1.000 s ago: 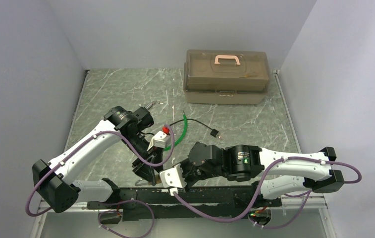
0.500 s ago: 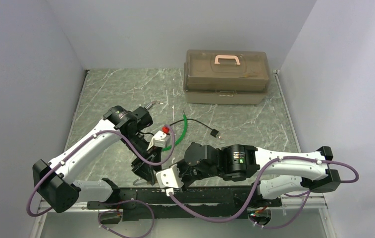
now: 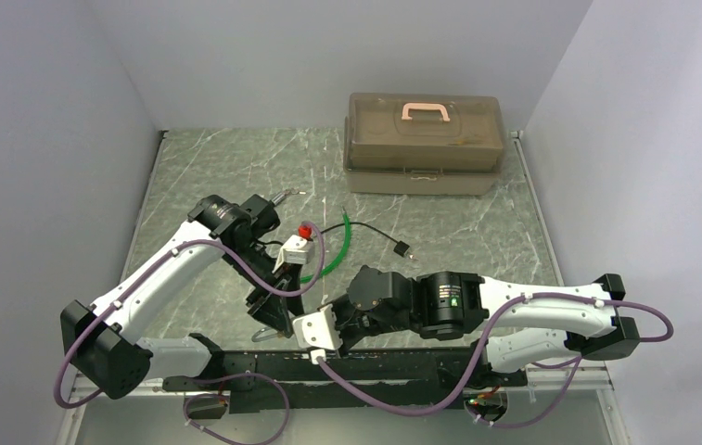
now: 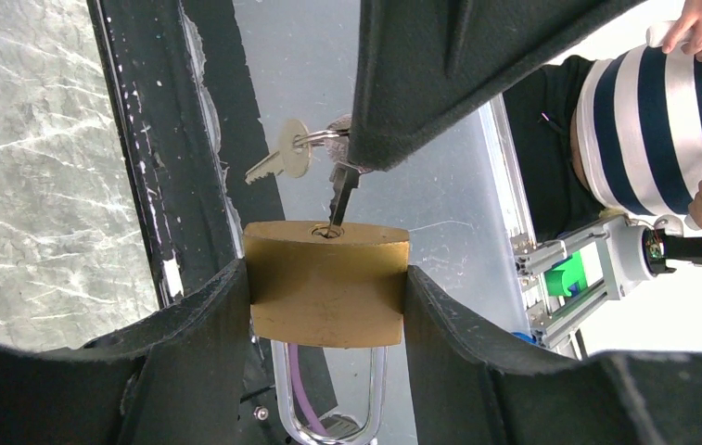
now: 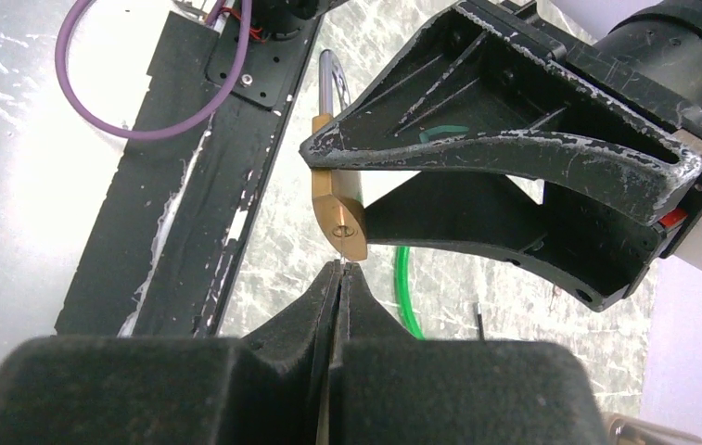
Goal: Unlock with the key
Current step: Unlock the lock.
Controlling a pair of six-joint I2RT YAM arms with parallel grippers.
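Observation:
My left gripper (image 4: 326,278) is shut on the brass padlock (image 4: 325,289), keyhole face up, silver shackle (image 4: 328,408) hanging below. My right gripper (image 5: 340,273) is shut on the key (image 4: 340,190), a thin silver blade whose tip sits in the padlock's keyhole. A spare key (image 4: 277,162) dangles from the same ring. In the right wrist view the padlock (image 5: 339,218) sits just past my closed fingertips, held by the left gripper's fingers (image 5: 514,158). In the top view both grippers meet near the table's front edge, left (image 3: 273,313) and right (image 3: 295,322).
A brown toolbox (image 3: 424,144) with a pink handle stands at the back. A green cable (image 3: 338,246) and a black lead with a plug (image 3: 401,247) lie mid-table. The black base rail (image 3: 328,366) runs along the near edge. A person in a striped shirt (image 4: 662,111) is beyond the table.
My right arm has barely moved. My left wrist has turned and moved slightly back and left, still holding the padlock.

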